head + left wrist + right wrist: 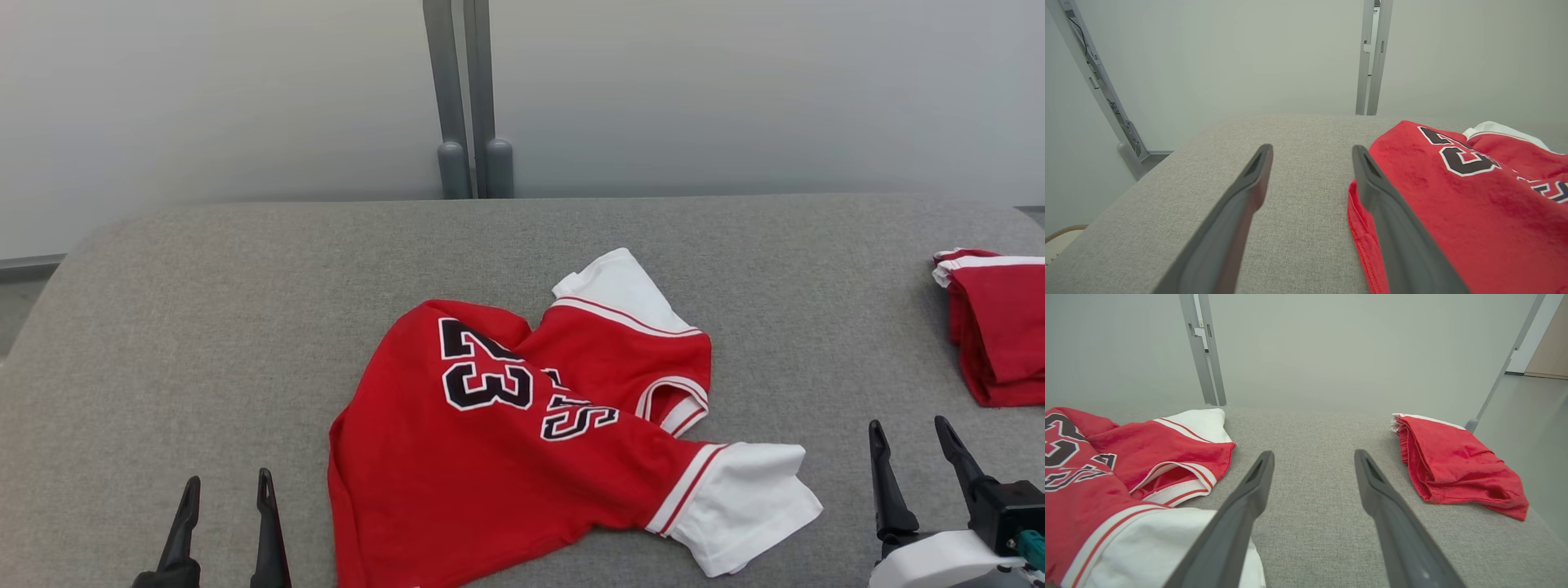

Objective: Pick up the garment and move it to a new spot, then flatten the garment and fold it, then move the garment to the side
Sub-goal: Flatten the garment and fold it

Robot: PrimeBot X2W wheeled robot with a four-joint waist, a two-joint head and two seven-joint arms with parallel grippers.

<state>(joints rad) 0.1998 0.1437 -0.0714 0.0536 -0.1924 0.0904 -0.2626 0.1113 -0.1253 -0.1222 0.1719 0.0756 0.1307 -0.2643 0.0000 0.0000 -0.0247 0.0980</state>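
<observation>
The jersey (506,441) lies crumpled near the middle of the tabletop (245,310). Its body is doubled over itself, with one white sleeve (747,498) at its 4 o'clock and the other at 1 o'clock. The left tool (228,478) sits between its 8 and 9 o'clock and the right tool (909,425) beyond the sleeve at 4 o'clock. Both are released, fingers spread and grasping nothing.

The likeliest slip is a pinch on the doubled part. That would take two layers, so the jersey would lift as a bundle and refuse to flatten. A grip on a sleeve alone would let the body hang and drag. A thin single layer may slide out of the long fingers. A new spot toward 3 o'clock would crowd the pile (1000,327) and could disturb it. The hem at 6 o'clock runs out of sight, so I cannot tell whether it overhangs the edge.
</observation>
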